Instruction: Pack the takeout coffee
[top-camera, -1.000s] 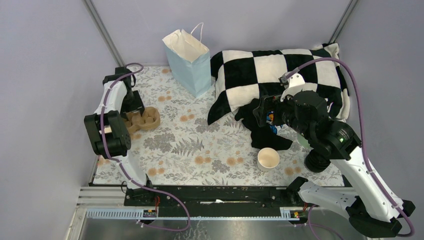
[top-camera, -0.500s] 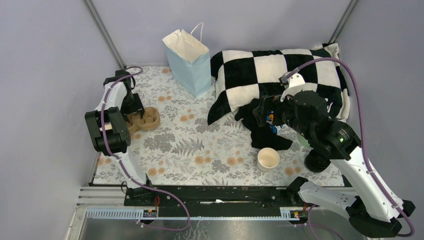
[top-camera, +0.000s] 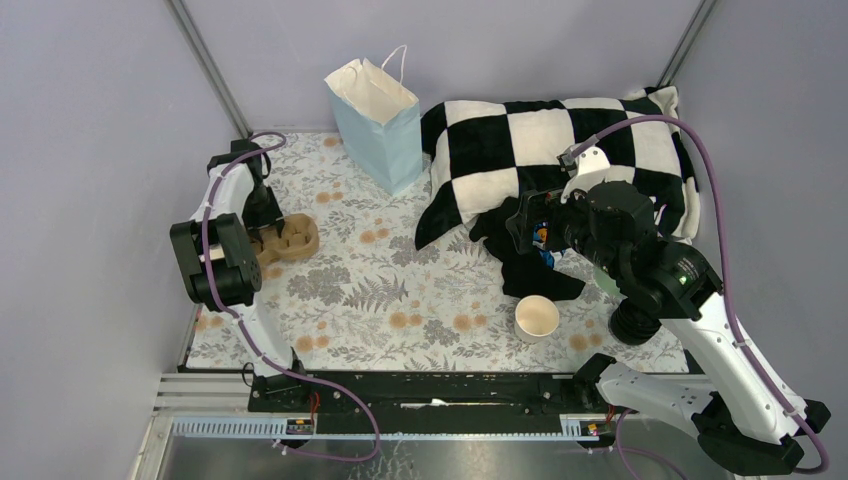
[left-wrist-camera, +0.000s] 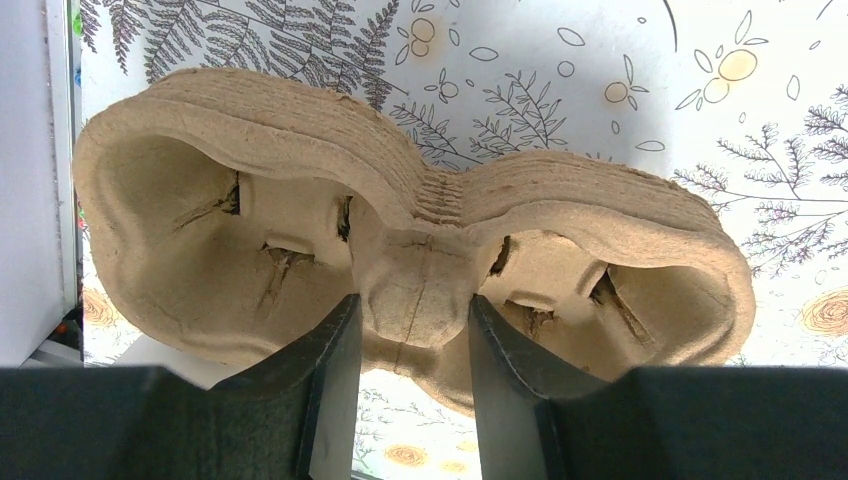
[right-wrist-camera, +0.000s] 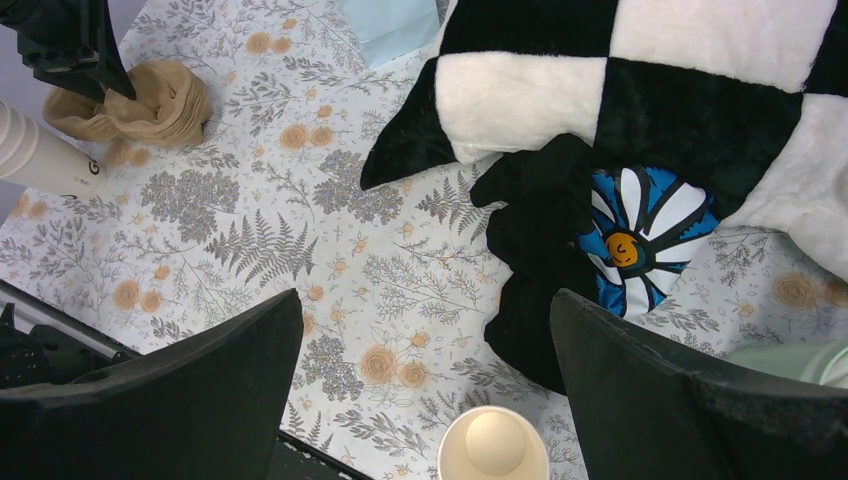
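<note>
**A:** Item one, the coffee?

**B:** Paper cup (top-camera: 537, 318), cream, no lid. It stands upright with its mouth open on the flowered tablecloth (top-camera: 380, 290), toward the front right. Nothing touches it. A black cloth (right-wrist-camera: 545, 270) with a blue daisy print lies just behind it.

**A:** Right gripper (right-wrist-camera: 428, 300)?

**B:** Raised above the table, looking down on the cup. Its fingers are spread wide with nothing between them.

**A:** Left gripper (left-wrist-camera: 410, 330)?

**B:** Down at the far left of the table. Its two fingers (left-wrist-camera: 335, 350) are clamped on the middle ridge of a brown pulp cup carrier (left-wrist-camera: 560, 230), one finger on each side. The carrier has two wells and both are vacant.

**A:** Other stock?

**B:** Pale blue paper bag (top-camera: 378, 120) with a white handle, upright and open at the back centre. Black-and-white checked pillow (top-camera: 560, 150) at the back right, beside the bag. Stack of cream cups (right-wrist-camera: 35, 155) standing near the carrier on the left. Green cup (right-wrist-camera: 790, 360), only partly seen at the right edge of the right wrist view.
</note>
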